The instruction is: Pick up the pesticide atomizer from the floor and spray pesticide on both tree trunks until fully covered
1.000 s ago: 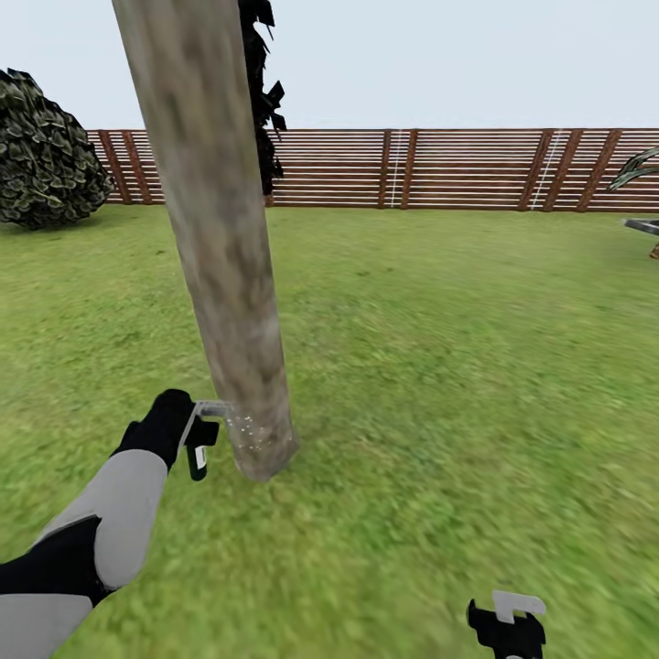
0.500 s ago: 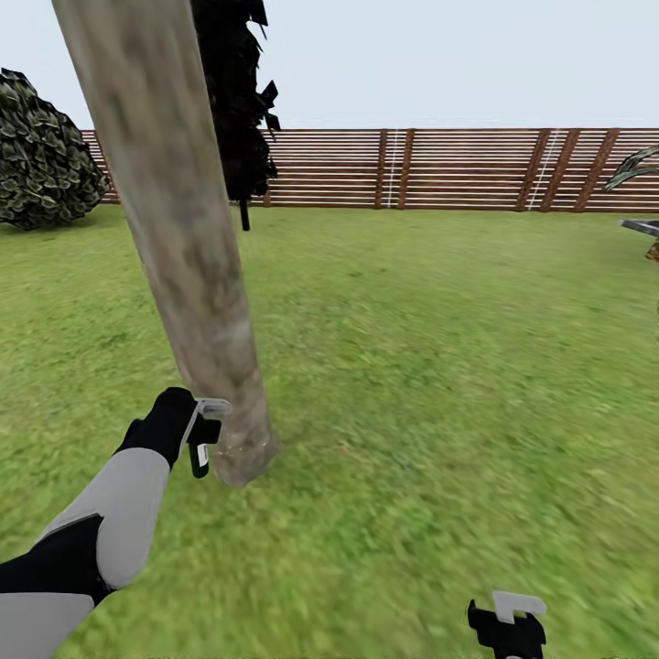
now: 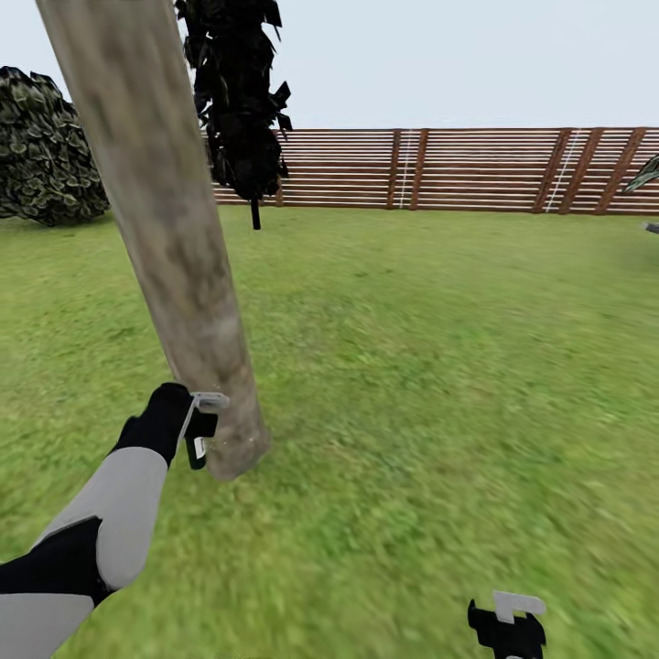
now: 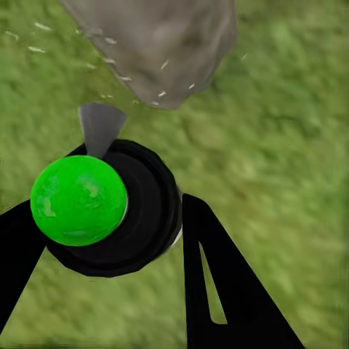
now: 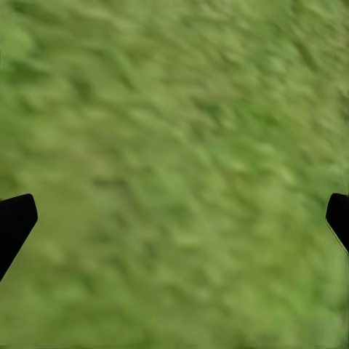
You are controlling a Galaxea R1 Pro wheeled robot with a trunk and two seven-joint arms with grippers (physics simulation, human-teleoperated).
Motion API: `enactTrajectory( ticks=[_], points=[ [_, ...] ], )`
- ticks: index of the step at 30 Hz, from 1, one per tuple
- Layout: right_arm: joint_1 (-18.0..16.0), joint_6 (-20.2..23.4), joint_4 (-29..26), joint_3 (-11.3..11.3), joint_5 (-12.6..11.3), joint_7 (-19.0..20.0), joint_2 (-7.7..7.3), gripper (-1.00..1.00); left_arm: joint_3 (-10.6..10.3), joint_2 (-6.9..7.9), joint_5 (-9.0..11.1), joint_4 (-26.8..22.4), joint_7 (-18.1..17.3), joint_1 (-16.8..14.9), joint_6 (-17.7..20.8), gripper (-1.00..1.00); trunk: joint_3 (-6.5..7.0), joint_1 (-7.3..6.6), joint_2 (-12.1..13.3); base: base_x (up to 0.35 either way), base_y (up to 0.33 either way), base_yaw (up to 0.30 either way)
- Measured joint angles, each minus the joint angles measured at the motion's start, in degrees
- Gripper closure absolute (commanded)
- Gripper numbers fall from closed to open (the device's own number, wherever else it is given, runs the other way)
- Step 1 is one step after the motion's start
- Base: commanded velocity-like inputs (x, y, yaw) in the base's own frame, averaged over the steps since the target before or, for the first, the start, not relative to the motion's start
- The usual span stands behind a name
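I see blurry green floor [image 3: 430, 366] filling most of the frame, slat fence [image 3: 476, 169] across the top — left gripper [image 4: 109, 218] clamped on the pesticide atomizer [image 4: 109, 211] by the tree trunk [image 3: 174, 247], right gripper [image 5: 174, 218] jaws apart over grass.

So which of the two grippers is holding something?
The left gripper, beside the tree trunk, grips the dark spray bottle. The right gripper is open above bare grass.

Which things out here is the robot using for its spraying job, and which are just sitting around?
For the job:
- pesticide atomizer, held in the left gripper
- tree trunk

Just there:
- wooden fence
- round bush
- dark conifer
- right gripper, open over grass
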Motion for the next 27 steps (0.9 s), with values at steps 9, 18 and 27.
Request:
enactTrajectory(
  ticks=[9,18,27],
  points=[
    [-0.01,0.03,0.00,-0.01,0.01,0.02,0.00,-1.00,-0.08,-0.16,0.08,-0.13,0.01,0.24,-0.01,1.00,0.00,-0.02,0.00,0.132,-0.267,0.233],
    [-0.02,0.03,-0.01,0.01,0.00,0.00,0.00,-1.00,-0.34,-0.66,0.12,0.17,0.02,0.25,-0.09,1.00,0.00,0.00,0.00,0.104,-0.261,0.006],
    [-0.01,-0.02,-0.01,0.00,0.00,0.00,0.00,-1.00,-0.35,-0.64,-0.02,-0.07,0.13,0.26,-0.10,1.00,0.00,0.01,0.00,-0.048,-0.276,0.013]
  ],
)
